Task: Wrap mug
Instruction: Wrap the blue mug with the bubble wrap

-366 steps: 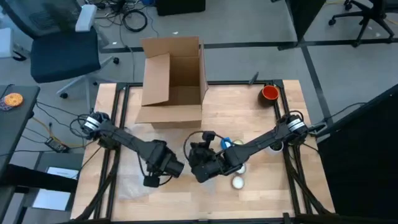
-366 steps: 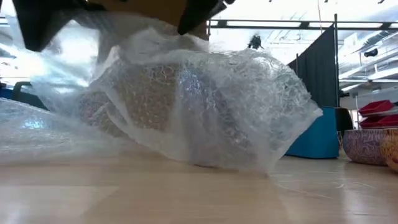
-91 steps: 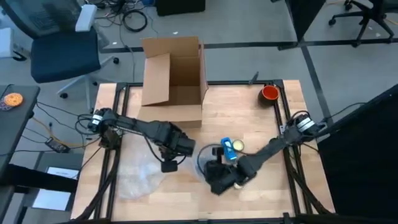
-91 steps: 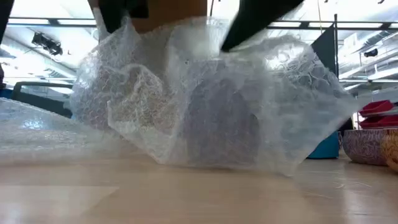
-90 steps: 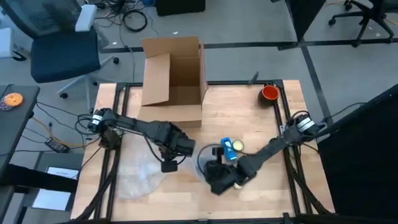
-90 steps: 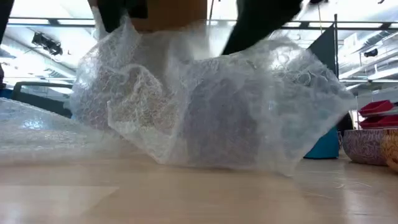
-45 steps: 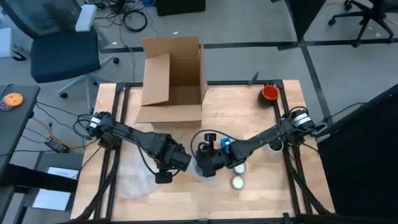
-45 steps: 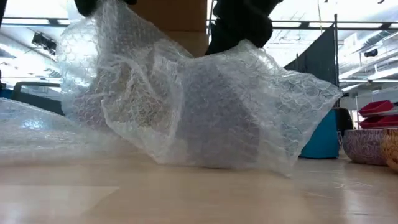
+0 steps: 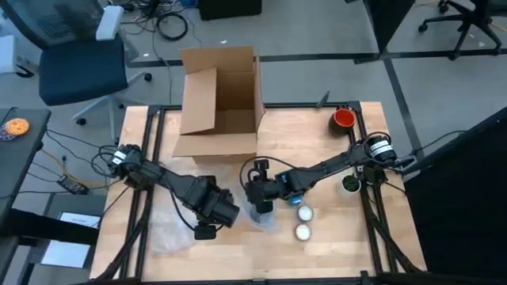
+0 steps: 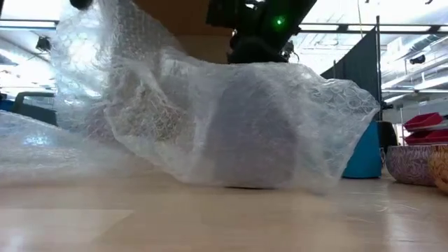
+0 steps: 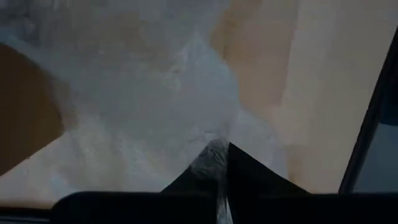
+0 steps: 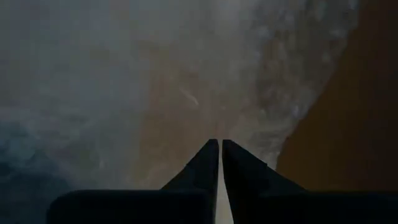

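The mug [image 10: 248, 143] sits near the middle of the desk [image 9: 317, 142], hidden under a sheet of bubble wrap [image 10: 210, 119]; from the low view only a dark, upright shape shows through the plastic. The wrap is draped over it like a tent and trails off onto the desk toward the left arm's side.

The left gripper [image 9: 224, 212] is just beside the bundle, jaws pressed together on an edge of the bubble wrap, as its wrist view shows a pinched fold [image 11: 214, 158] between the two dark tips. The wrap is lifted high on that side in the low view.

The right gripper [image 9: 259, 199] is directly over the bundle, jaws closed tip to tip; its wrist view looks down on wrap [image 12: 186, 81] and I cannot tell whether any plastic is caught between them.

Also on the desk: an open cardboard box [image 9: 219, 103] at the far edge, a red cup [image 9: 344, 119] at the far right corner, two small white round things [image 9: 303, 223] near the bundle, and a dark cup [image 9: 351, 184] near the right edge.
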Available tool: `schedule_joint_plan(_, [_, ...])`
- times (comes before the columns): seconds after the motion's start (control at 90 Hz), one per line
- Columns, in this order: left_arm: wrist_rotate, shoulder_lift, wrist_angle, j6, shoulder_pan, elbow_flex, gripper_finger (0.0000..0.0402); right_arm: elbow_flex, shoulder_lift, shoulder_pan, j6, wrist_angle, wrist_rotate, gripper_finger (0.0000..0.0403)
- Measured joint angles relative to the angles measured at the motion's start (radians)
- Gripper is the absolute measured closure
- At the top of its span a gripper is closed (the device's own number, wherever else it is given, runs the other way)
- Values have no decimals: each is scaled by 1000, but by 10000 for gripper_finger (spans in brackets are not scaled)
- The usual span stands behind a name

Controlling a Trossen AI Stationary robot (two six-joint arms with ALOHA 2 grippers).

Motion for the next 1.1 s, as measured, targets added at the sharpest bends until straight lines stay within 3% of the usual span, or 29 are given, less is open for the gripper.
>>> schedule_joint_plan(0.189, [-1, 0, 0, 0, -1, 0, 402, 34, -51, 45, -18, -28, 35, 403])
schedule_joint_plan(0.444, [-5, 0, -2, -1, -1, 0, 402, 44, -180, 223, 67, -38, 29, 403])
schedule_joint_plan(0.667, [-5, 0, -9, -43, -1, 0, 402, 41, -161, 362, 212, -37, -113, 403])
schedule_joint_plan(0.822, [31, 0, -9, -49, -1, 0, 402, 34, -102, 395, 262, -55, -208, 403])
schedule_joint_plan(1.1, [114, 0, -9, -69, -13, 0, 402, 33, -41, 270, 280, -88, -10, 403])
